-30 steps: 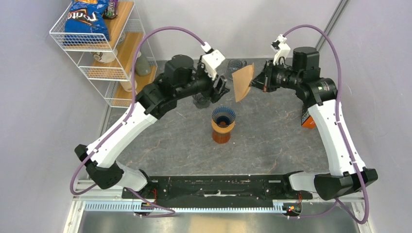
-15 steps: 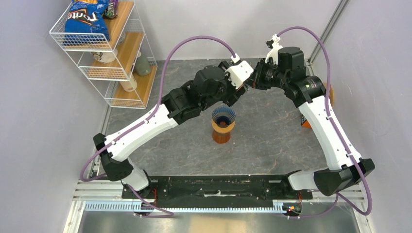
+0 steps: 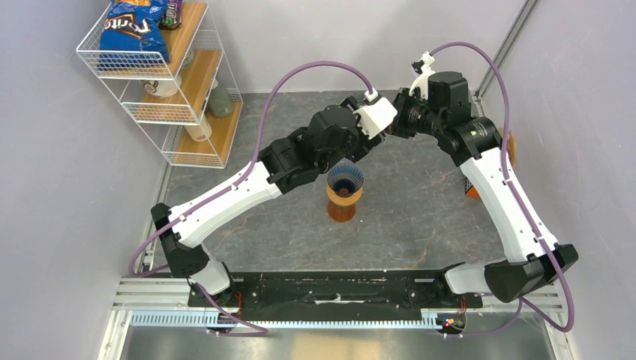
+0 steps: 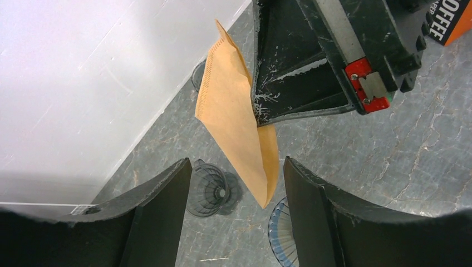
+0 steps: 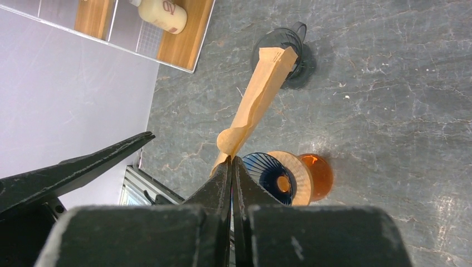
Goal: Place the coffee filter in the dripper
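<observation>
The right pincer (image 5: pixel 231 162) is seen fully closed, its fingertips pinched flat on one edge of the brown paper coffee filter (image 5: pixel 261 92). The filter is held folded flat and is stretched away from those tips, clear of the table (image 3: pixel 420 217).

The left pincer (image 4: pixel 236 164) is held wide open, with nothing gripped. The filter's free corner (image 4: pixel 236 119) is framed between its two fingers (image 4: pixel 161 217) and is kept apart from both. Opposite this pincer, the right pincer (image 4: pixel 257 115) is seen clamped on the paper.

The dripper (image 3: pixel 344 180), a blue ribbed cone on an orange stand, is found on the table below both pincers, just past the right pincer's tips (image 5: pixel 274 177). It is not touched by the filter. A smoked glass vessel (image 5: pixel 285 47) is seen further off, under the filter's far end.
</observation>
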Controlling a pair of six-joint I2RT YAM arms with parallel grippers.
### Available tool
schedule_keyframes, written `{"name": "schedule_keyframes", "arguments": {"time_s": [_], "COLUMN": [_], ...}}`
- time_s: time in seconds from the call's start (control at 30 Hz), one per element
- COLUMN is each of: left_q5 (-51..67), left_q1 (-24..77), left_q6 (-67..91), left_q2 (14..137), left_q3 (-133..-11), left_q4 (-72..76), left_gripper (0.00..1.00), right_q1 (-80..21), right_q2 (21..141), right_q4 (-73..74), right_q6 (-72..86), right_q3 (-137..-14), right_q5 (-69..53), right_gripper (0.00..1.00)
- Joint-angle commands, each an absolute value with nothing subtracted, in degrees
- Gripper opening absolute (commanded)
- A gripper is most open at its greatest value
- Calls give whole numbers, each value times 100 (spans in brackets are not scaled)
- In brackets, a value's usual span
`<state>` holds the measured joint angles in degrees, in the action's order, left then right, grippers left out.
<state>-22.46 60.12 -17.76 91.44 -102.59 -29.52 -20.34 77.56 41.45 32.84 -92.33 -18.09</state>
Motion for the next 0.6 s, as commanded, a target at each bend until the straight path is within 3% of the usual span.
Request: {"name": "schedule_keyframes", "arguments": {"time_s": [0.0,0.57], "left_q5": [-2494,-3227], "left_q1": [6064,6070], "left_q6": [-2033,-2552], "left_q2": [9197,9261], "left_q3": [-10327,-10013], "left_q4": [-2593,-2195], "left_gripper": [69,57], "right_q1": [-2082,-2117], "right_q2": [7664,7591], "right_q4": [3916,3977], "right_q6": [3444,3675], "right_q3": [-9314,-9245], "right_q5": [-1777,-1871], "right_gripper": [0,0]}}
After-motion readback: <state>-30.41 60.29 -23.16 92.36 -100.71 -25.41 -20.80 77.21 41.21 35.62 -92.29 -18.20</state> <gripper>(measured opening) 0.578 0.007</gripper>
